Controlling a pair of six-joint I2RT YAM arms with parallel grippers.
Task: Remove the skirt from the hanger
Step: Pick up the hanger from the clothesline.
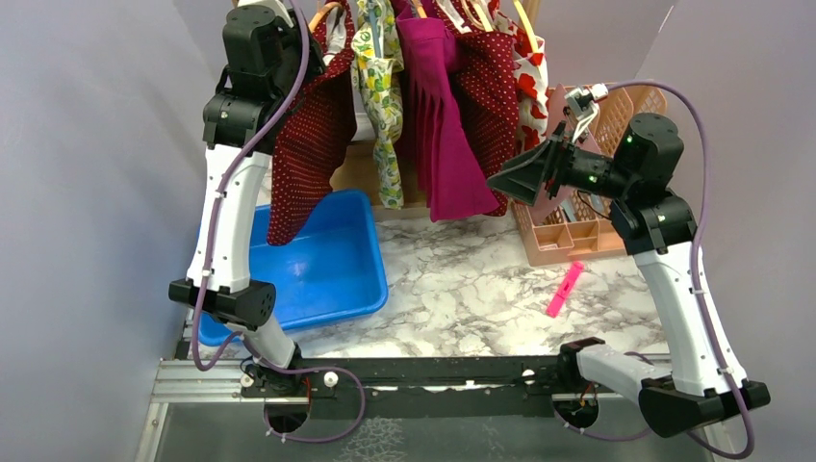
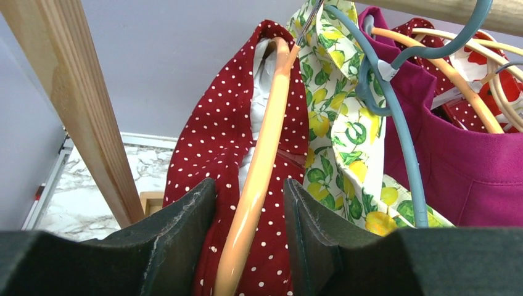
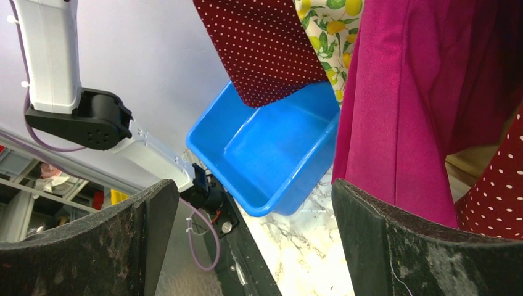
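Dark red cloth with white dots: this skirt (image 1: 313, 144) hangs at the left end of the row of garments, its hem over a blue plastic tub (image 1: 332, 274) on the marbled counter (image 1: 462, 289). Beside it hang a lemon-print garment (image 1: 380, 106) and a magenta pleated skirt (image 1: 447, 144). The left arm reaches up to the dotted skirt's top. The right jaws are spread wide near the magenta hem. A pink clothes peg (image 1: 565, 289) lies on the counter.

From the left wrist, the left jaws stand half closed either side of an orange plastic hanger (image 2: 262, 154) carrying the dotted skirt. Cloth shows in the slim gaps, and whether they pinch it cannot be told. A wooden post (image 2: 80, 105) slants at the left.

From the right wrist, the right jaws gape fully and hold nothing. Beyond them the dotted hem hangs above the tub.
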